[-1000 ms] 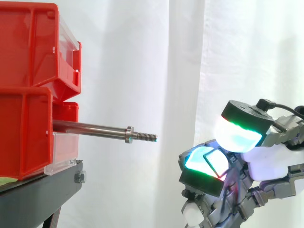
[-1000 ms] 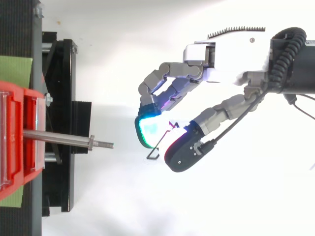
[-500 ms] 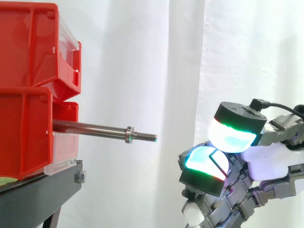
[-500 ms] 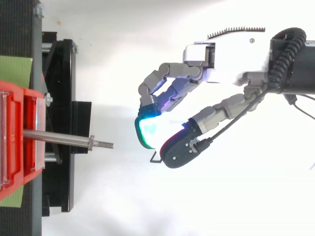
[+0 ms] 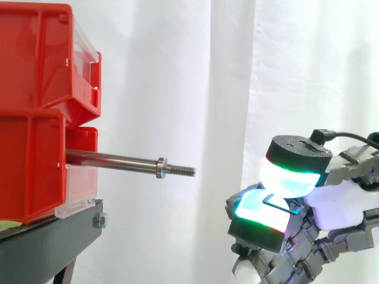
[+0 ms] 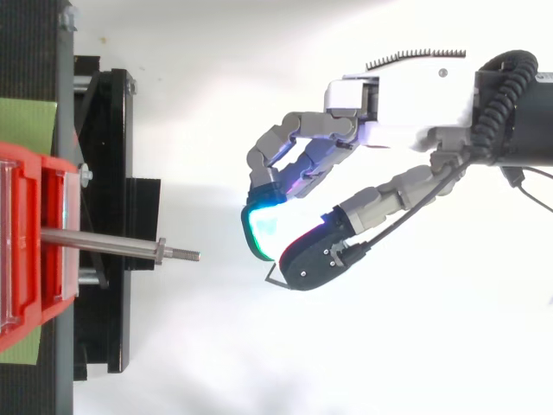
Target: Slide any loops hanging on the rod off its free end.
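A bare steel rod [image 5: 115, 159] juts right from the lower red bin [image 5: 29, 165] and ends in a threaded free tip [image 5: 185, 171]. No loop hangs on the rod [image 6: 104, 245]. To the right of the tip, and lower in the side view, is my hand [image 6: 393, 104]. Its glowing pads are pressed together on a thin dark wire loop [image 6: 274, 276]. A short piece of the loop [image 5: 274, 202] shows between the pads. A clear gap separates the hand [image 5: 340, 207] from the rod's tip.
Two red bins are stacked, the upper one [image 5: 41, 59] overhanging the rod, on a black stand [image 5: 47, 242]. A white curtain hangs behind. A green strip [image 6: 26, 121] lies on the stand's far side in the top view.
The thumb has swung in against the fingers, closing over the wire loop. In the side view the hand has sunk a little. The rod has not moved.
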`<move>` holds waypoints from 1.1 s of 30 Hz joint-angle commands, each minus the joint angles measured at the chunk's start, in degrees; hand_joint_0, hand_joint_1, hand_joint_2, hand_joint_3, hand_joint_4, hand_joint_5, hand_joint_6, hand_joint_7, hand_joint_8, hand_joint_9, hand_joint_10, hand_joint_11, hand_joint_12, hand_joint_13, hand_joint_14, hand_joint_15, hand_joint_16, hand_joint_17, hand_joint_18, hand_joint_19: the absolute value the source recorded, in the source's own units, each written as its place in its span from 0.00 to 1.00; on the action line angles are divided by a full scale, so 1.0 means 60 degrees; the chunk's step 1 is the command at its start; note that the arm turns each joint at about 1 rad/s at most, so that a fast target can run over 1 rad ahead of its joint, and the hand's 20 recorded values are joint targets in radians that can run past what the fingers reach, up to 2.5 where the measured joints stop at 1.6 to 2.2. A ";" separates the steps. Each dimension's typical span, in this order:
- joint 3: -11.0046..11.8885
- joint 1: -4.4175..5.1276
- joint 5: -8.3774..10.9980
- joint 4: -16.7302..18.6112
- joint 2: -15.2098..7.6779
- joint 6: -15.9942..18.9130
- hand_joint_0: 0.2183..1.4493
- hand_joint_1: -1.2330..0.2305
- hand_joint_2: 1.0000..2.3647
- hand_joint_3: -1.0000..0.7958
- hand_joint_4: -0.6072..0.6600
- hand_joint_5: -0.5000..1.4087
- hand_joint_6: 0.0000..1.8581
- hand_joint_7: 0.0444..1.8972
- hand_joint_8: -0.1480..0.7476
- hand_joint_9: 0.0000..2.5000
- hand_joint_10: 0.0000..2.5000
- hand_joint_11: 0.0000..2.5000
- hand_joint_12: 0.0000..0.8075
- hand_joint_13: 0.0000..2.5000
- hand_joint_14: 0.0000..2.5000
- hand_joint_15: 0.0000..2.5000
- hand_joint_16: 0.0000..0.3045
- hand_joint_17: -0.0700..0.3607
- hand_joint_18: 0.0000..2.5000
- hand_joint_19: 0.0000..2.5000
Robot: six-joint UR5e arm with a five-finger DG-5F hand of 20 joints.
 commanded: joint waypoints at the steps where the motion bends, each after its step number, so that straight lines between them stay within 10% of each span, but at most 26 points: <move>1: -0.0002 0.0010 -0.0001 -0.0109 0.0001 0.0054 0.30 0.32 0.02 0.50 0.45 0.19 0.49 0.60 0.54 0.32 0.00 0.08 0.42 0.27 0.00 0.00 0.16 0.42 0.31 0.05; 33: -0.0002 -0.0005 -0.0030 -0.0505 0.0176 -0.0224 0.30 0.34 0.02 0.49 0.49 0.19 0.49 0.58 0.55 0.35 0.00 0.08 0.42 0.28 0.00 0.00 0.16 0.42 0.32 0.06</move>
